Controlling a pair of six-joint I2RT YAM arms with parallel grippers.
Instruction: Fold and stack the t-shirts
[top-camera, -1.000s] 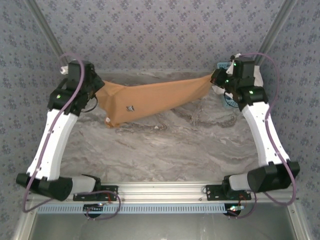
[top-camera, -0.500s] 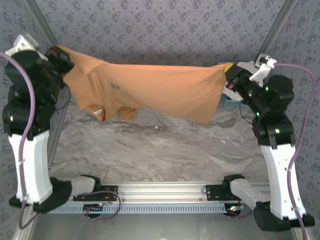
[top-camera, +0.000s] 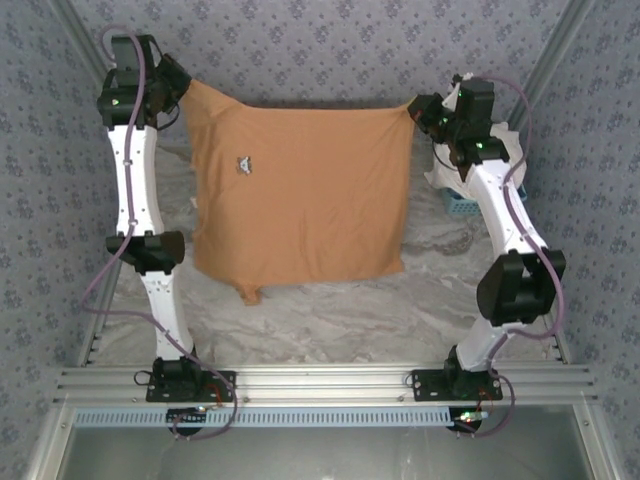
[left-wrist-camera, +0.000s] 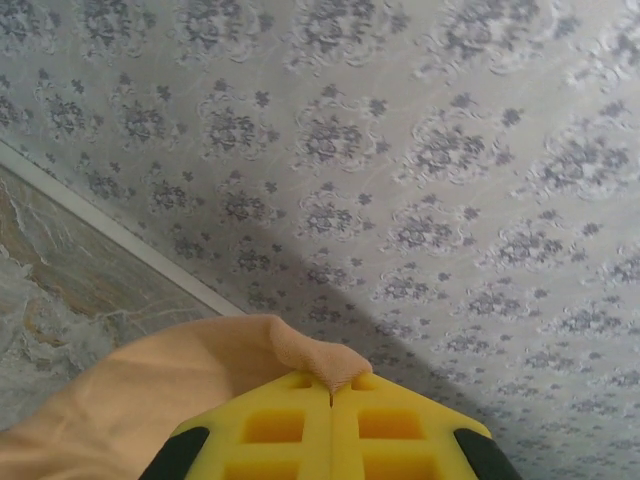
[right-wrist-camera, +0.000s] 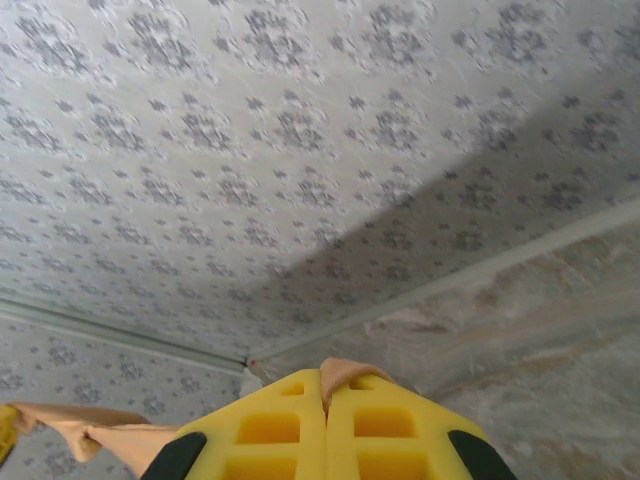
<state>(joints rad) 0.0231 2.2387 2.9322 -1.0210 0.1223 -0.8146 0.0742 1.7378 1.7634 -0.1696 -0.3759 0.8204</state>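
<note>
Both arms now stand tall and drawn in toward the back wall, where half a second ago they leaned wide apart; the tan-orange t-shirt (top-camera: 300, 200), then a sagging band strung between them, now hangs as a broad, nearly square sheet.

Marble table (top-camera: 330, 310) underneath; cloth covers much of its middle and far part in the top view; whether the lower hem touches the marble or hangs clear, cannot tell.

Shirt's held edge runs left to right, taut between the two grippers; the body falls from that edge toward the near side; each arm has one top corner, neither nearer than the other. Judgement: laying it flat calls for both to lower and draw toward the near edge together, keeping that edge straight.

Left gripper (top-camera: 180, 85) fully closed, a fold of orange cloth pinched between its yellow pads (left-wrist-camera: 300, 425); right gripper (top-camera: 418, 112) likewise clamped tight on a small peak of the same cloth, seen at its own wrist camera (right-wrist-camera: 325, 395).

Light-blue basket (top-camera: 458, 203) just behind the right arm, largely hidden; pale cloth (top-camera: 518, 150) beside it may be the white t-shirt, not certain.

One sleeve tip (top-camera: 250, 293) pokes below the hem; small pale mark (top-camera: 242, 165) on the cloth, too small to read; no cartoon print visible on this face.
</note>
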